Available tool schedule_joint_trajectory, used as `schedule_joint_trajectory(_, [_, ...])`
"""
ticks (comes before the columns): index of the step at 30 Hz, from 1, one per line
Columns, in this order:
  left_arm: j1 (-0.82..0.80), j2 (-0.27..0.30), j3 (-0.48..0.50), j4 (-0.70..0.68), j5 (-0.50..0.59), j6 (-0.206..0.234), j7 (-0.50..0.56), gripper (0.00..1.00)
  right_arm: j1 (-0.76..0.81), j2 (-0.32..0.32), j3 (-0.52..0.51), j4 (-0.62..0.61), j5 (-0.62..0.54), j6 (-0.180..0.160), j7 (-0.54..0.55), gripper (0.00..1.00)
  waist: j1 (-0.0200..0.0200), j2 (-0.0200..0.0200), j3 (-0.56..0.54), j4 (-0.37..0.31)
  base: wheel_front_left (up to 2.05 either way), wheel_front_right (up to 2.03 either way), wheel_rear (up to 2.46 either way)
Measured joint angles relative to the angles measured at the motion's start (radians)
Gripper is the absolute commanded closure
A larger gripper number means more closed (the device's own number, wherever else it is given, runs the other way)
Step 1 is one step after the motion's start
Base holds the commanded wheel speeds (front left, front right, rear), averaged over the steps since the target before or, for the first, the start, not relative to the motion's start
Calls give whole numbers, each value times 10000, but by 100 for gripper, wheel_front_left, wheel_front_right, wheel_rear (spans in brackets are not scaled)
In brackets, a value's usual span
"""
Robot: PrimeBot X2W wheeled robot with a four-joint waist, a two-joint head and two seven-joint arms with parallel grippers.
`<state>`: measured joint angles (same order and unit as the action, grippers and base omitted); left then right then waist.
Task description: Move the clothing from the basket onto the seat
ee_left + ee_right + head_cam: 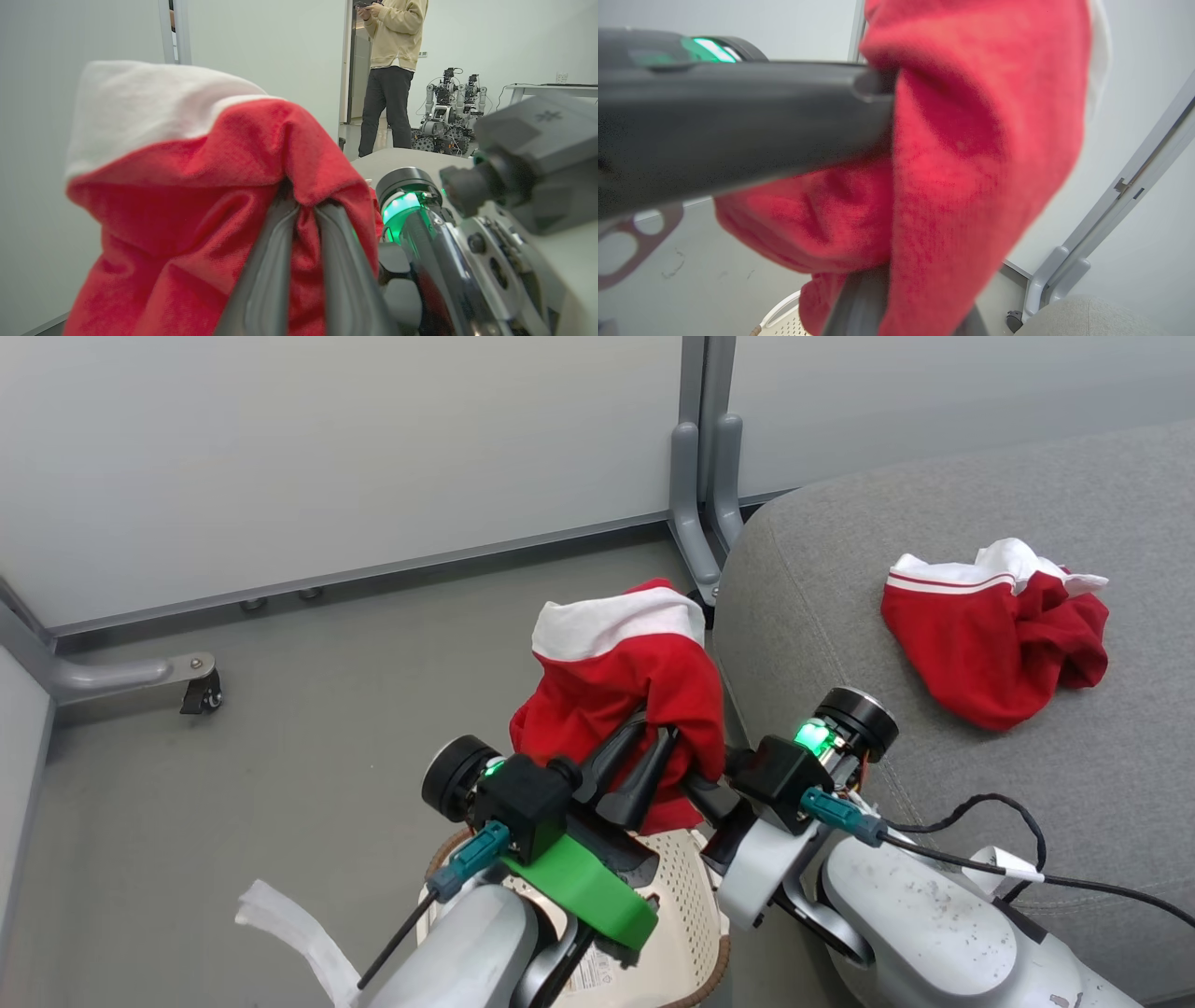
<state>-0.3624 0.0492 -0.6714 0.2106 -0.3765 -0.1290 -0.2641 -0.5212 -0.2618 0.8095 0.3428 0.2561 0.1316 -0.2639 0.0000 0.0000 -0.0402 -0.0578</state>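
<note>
- Two red garments with white trim make up the clothing. The second garment [994,644] lies crumpled on the grey seat [840,579], well in from its rounded corner. The lifted garment [621,681] hangs bunched above the basket [691,896], clear of its rim.
- The left gripper [653,733] is closed, its dark fingers pinching a fold of the lifted garment.
- The right gripper [702,786] is closed too, its fingers buried in the same garment from the seat side. Cloth sits between them, so it appears to share the hold.
- The step in hand looks like carrying the last piece across. Next it needs swinging sideways over the seat's edge, then both claws must let go.
- The left wrist view adds a person [392,70] standing beyond the seat, near parked robots [448,112]. The head view gives the layout of the basket beside the seat.
</note>
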Motion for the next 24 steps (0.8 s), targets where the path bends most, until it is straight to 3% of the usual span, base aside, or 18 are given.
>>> schedule_joint_trajectory(18, [3,-2,184,-46,4,0,-2,100,410,-23,-660,-383,307,0,0,100,0,0,19,-28,0,0,0])
schedule_joint_trajectory(20, [15,-2,240,-31,6,0,-2,51,500,4,-848,-430,359,0,0,100,0,0,16,-16,0,0,0])
schedule_joint_trajectory(21, [17,-2,282,-25,8,0,-2,0,539,36,-972,-472,414,0,0,100,0,0,12,-9,0,0,0])
schedule_joint_trajectory(24, [34,-2,374,-2,19,0,0,0,752,125,-1298,-596,514,0,0,100,0,0,0,17,0,0,0])
